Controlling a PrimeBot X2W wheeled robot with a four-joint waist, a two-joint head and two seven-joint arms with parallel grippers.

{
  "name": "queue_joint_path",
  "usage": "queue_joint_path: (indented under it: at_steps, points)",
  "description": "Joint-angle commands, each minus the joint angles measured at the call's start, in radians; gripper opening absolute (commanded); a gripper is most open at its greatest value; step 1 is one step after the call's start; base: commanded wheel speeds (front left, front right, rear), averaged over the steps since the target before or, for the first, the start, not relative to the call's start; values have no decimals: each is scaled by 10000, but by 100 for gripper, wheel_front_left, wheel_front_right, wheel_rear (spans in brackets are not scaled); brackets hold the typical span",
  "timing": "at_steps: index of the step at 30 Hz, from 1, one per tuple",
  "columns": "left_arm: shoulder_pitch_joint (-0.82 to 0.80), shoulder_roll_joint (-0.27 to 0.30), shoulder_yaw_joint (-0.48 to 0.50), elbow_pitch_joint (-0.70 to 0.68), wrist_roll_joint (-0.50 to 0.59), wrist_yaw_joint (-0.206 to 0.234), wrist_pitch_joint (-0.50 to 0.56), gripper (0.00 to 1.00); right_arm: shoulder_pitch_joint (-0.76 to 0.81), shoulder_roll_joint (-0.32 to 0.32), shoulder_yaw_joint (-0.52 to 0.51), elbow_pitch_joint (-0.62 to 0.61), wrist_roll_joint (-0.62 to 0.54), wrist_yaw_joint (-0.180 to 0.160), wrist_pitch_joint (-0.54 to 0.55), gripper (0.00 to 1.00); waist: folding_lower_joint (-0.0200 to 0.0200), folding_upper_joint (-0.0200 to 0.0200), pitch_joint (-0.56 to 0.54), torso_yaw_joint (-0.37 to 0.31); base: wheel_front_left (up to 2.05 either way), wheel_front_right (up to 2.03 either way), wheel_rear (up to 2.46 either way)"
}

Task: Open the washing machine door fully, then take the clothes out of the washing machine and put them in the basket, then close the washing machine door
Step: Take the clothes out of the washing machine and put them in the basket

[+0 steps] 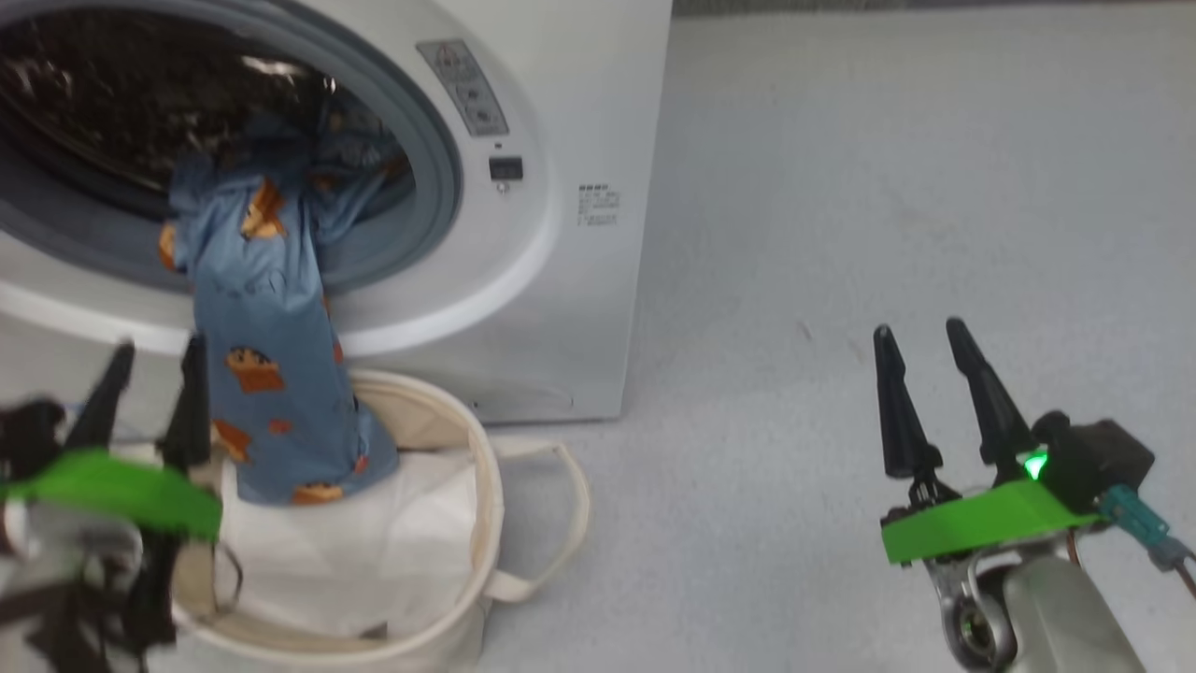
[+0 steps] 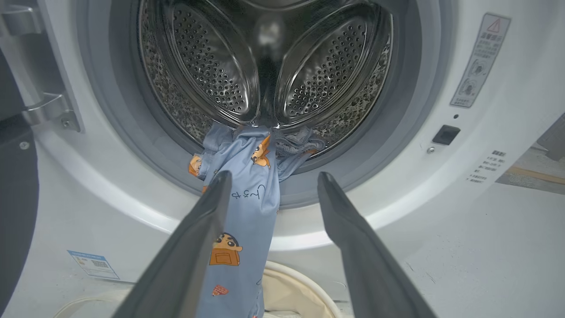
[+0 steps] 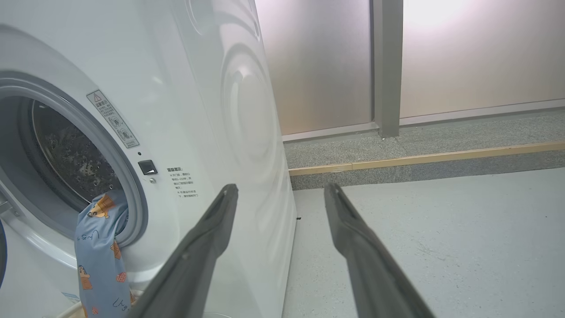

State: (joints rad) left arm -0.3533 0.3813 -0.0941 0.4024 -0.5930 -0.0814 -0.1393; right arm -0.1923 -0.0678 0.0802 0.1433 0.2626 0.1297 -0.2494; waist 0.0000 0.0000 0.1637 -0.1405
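Observation:
The white washing machine (image 1: 561, 112) stands with its drum mouth uncovered. The washing machine door (image 2: 15, 190) shows as a dark edge swung out past the hinge at the left of the left wrist view. Blue printed clothes (image 1: 271, 374) hang from the drum lip down into the cream basket (image 1: 486, 486) below it. My left gripper (image 1: 161, 350) is open just left of the hanging cloth. In its wrist view the clothes (image 2: 247, 207) pass behind the left finger, ungripped. My right gripper (image 1: 918, 327) is open over bare floor, far to the right.
A white folded sheet (image 1: 374, 551) lines the basket under the blue cloth. Grey floor (image 1: 841, 234) spreads to the right of the washer. In the right wrist view a low step with a wooden strip (image 3: 441, 154) and frosted wall panels (image 3: 485, 53) lie beyond the machine.

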Motion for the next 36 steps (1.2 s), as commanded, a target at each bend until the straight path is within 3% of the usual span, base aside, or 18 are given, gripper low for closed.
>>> queue_joint_path:
  at_steps: [1, 13, 24, 36]
  points:
    - [-1033, 507, 296, 24, 44, -75, 78, 100, -451, 23, 243, -439, -102, 10, -124, 100, 0, 0, 517, 35, 0, 0, 0]
    - [-5059, 539, -572, 3160, 315, -311, 1021, 100, -1122, 60, 144, -909, -184, 10, -124, 100, 0, 0, 2124, -93, 0, 0, 0]
    - [-7700, 516, -1197, 6060, 287, -466, 1421, 100, -1486, 102, 213, -1040, -228, 10, -124, 100, 0, 0, 2962, -487, 0, 0, 0]
    - [-9170, 504, -2062, 7864, 360, -490, 1379, 100, -1741, 142, 201, -1241, -283, 10, -124, 100, 0, 0, 3884, -763, 0, 0, 0]
